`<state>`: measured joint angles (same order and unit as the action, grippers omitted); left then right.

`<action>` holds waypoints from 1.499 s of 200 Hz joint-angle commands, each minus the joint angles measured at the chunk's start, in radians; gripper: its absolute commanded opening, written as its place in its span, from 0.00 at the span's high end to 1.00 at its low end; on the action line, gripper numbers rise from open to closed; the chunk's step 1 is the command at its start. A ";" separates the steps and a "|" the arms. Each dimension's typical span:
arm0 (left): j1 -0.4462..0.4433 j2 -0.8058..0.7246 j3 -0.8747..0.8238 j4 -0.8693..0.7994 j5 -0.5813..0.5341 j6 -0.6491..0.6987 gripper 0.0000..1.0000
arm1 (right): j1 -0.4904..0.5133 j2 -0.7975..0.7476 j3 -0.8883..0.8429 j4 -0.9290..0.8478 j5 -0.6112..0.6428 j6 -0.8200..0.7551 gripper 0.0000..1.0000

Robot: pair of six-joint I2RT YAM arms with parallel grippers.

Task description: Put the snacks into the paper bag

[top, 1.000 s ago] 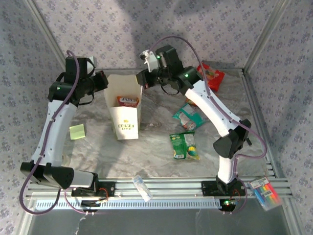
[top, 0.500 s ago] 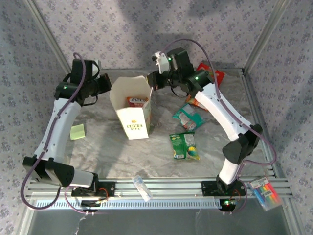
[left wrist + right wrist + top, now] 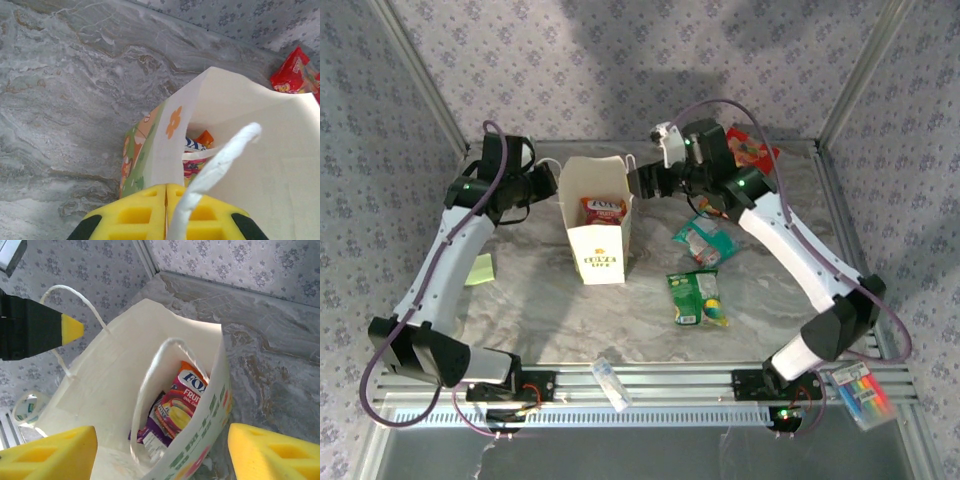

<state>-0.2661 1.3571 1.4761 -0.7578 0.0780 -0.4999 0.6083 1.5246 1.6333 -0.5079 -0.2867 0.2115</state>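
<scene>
The paper bag stands upright and open at mid-table. My left gripper is shut on its left handle, its yellow pads pressed together on the white cord. My right gripper hovers open over the bag's right rim, nothing between its fingers. Inside lie a red-orange packet and a purple packet. On the table to the right are a teal packet, a green packet and a red packet.
A green sticky note lies left of the bag. A clear plastic tube and a marker pack rest on the front rail. A tape roll sits to the front left of the bag. Metal posts frame the back corners.
The bag has shifted right with my left gripper holding its handle. My right gripper has drawn back to the right, opening over the bag's edge.
</scene>
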 commanded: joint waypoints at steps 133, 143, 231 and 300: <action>-0.018 -0.003 0.013 0.005 -0.076 0.006 0.88 | -0.165 -0.437 -0.492 0.055 0.410 0.210 0.00; -0.018 0.005 0.019 0.003 -0.078 0.000 0.88 | -0.165 -0.475 -0.532 0.005 0.515 0.322 0.00; -0.039 0.041 0.023 -0.016 -0.113 -0.015 0.87 | -0.197 -0.373 -0.602 -0.320 0.428 0.343 0.00; -0.068 0.039 0.022 -0.048 -0.134 -0.019 0.86 | -0.206 -0.380 -0.706 -0.370 0.246 0.398 0.00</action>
<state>-0.3176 1.3968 1.4765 -0.7643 -0.0315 -0.5148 0.4103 1.1553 0.9855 -0.8227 0.0814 0.5724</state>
